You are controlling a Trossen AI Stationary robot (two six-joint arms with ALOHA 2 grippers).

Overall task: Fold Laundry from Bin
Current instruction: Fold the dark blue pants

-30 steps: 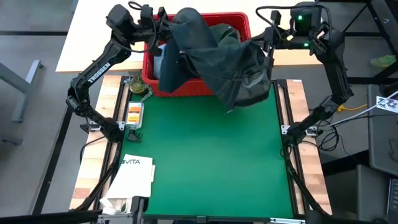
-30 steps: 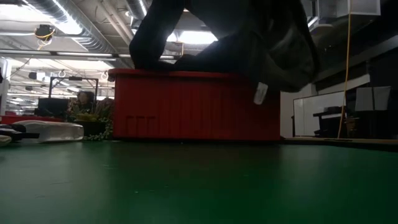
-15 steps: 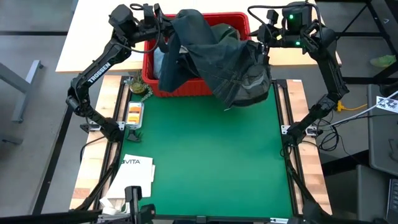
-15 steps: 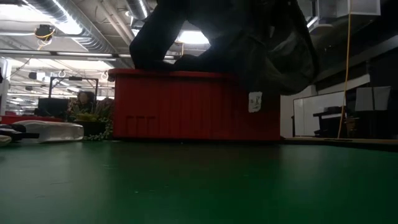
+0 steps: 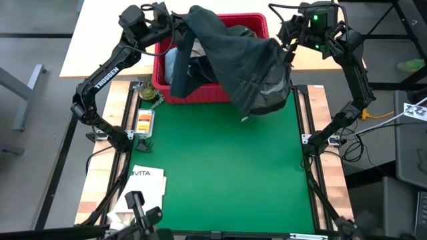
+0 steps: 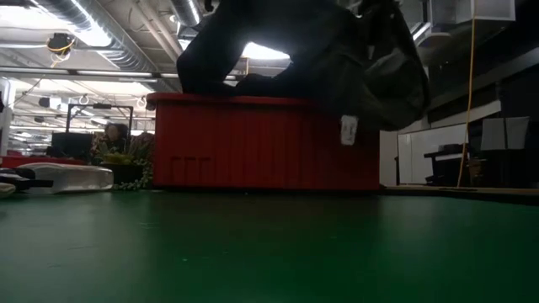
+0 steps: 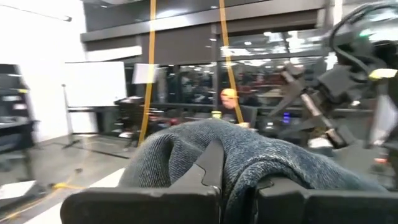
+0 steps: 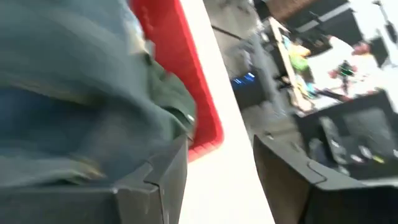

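Observation:
The red bin (image 5: 259,21) stands at the far edge of the green mat (image 5: 227,167). A dark navy-grey garment (image 5: 247,63) is raised above the bin; it hangs over the bin's right front corner, and its white tag (image 6: 348,130) dangles there. My left gripper (image 5: 172,20), over the bin's far left, is shut on the garment (image 7: 205,140). My right gripper (image 5: 288,35) stands open at the bin's right side, with the garment (image 8: 68,93) beside one finger. More laundry (image 5: 171,65) lies in the bin. My left gripper pinches a bunched fold of the garment (image 7: 239,165) between its two fingers (image 7: 208,174), coming at it about level from the table's left. The cloth bulges up over the fingertips. From there it hangs to the right across the bin. Whether my right gripper touches the cloth, I cannot tell.
A white paper bag printed VITA (image 5: 143,183) lies at the mat's near left corner. A small plant (image 5: 148,93) and an orange-and-white packet (image 5: 143,120) sit beside the mat's left edge. The white tabletop (image 8: 233,180) runs behind the bin.
My right gripper has turned at the wrist, opened and let go of the garment's right end. That end is still up beside my right gripper, and its white tag swings. My left gripper has turned at the wrist and stays shut on the cloth.

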